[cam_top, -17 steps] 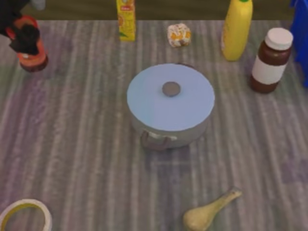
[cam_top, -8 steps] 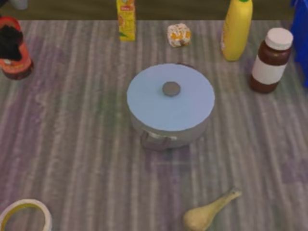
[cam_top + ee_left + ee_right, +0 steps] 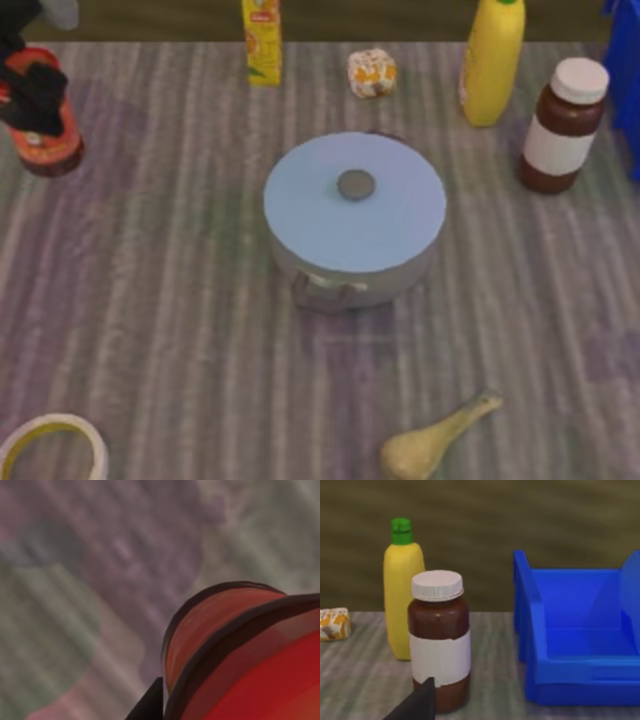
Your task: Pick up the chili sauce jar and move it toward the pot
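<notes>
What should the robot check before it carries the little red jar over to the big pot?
1. Left gripper is on the chili sauce jar, at the table's far left: ok.
2. Jar lifted off the table: cannot tell.
3. Jar upright: ok.
4. Straight way from the jar to the pot is bare tabletop: ok.
5. Pot's lid is on, so the jar goes beside it: ok.
6. Right arm out of the way; not seen from above: ok.
</notes>
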`<state>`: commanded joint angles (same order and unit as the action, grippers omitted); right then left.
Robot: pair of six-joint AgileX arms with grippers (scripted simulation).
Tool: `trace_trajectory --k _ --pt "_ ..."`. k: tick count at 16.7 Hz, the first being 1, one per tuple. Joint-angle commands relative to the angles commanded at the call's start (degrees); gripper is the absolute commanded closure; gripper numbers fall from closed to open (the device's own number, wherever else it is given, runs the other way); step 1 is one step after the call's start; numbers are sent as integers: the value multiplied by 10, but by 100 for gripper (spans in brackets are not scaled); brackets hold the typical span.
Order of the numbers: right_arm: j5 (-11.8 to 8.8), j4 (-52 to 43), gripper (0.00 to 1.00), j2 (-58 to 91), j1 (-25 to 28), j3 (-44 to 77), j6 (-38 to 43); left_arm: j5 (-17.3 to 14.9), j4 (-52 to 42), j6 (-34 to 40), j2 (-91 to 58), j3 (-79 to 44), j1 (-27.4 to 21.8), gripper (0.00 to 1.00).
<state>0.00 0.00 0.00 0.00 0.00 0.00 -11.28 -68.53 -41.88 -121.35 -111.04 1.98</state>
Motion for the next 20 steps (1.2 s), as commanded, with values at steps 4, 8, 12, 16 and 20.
trace_trajectory --k 4,8,12,16,20 --pt "0 0 0 0 0 0 0 44 55 156 31 76 -55 100" --pt "0 0 0 0 0 0 0 98 126 356 75 169 -121 100" --pt "0 0 0 0 0 0 0 147 192 521 118 258 -180 100" --pt "0 0 0 0 0 0 0 174 227 594 141 308 -212 100" --pt "0 0 0 0 0 0 0 175 229 596 142 310 -213 100"
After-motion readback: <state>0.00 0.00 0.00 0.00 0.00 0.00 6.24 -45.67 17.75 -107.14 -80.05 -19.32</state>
